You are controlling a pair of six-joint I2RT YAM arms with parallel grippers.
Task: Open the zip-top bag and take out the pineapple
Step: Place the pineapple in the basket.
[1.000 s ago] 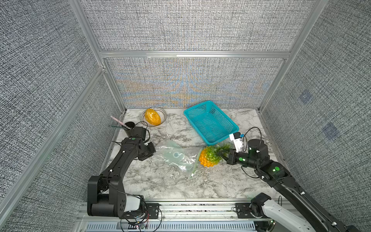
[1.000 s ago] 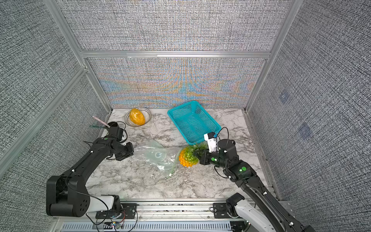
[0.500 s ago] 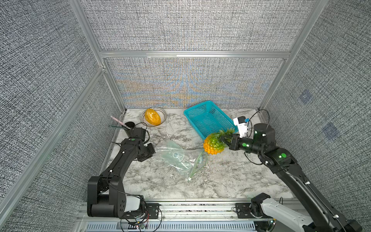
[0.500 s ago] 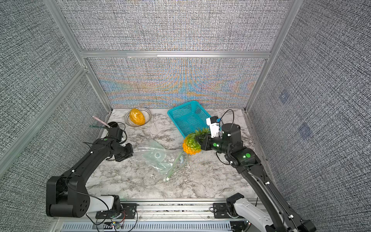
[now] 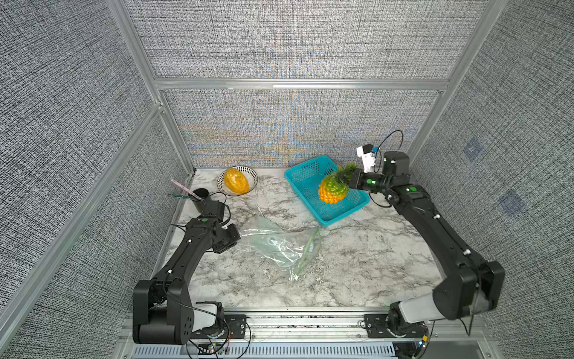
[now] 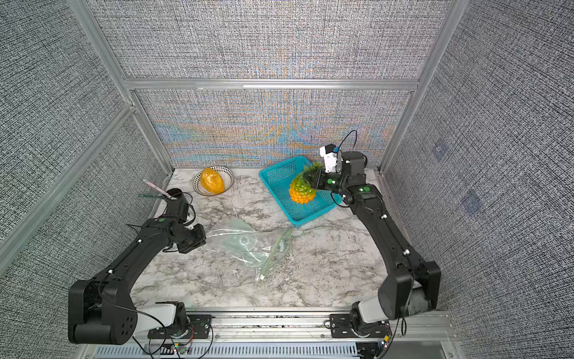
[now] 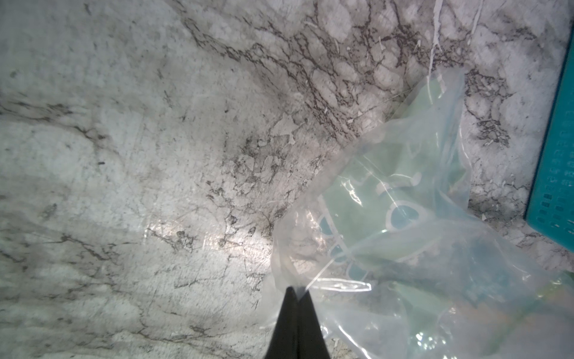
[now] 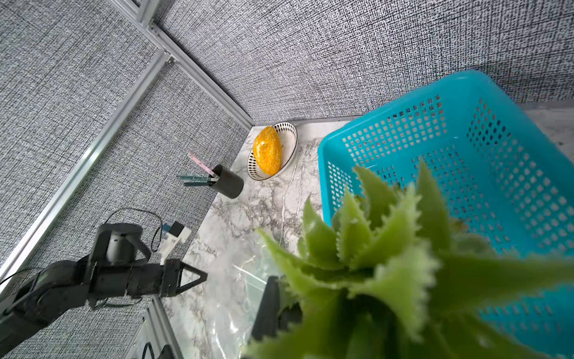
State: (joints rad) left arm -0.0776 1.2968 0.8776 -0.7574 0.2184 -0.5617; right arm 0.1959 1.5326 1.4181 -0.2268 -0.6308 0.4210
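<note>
The pineapple (image 5: 333, 192) hung clear of the zip-top bag (image 5: 276, 245), over the teal basket (image 5: 306, 178) just right of centre, its orange body tilted to the left. The right gripper (image 5: 343, 177) was clamped tight on its green crown. The bag lay crumpled on the marble table (image 5: 357, 264), left of centre, green zip strip to the right. The left gripper (image 7: 296, 293) was pinched closed on the bag's left edge
</note>
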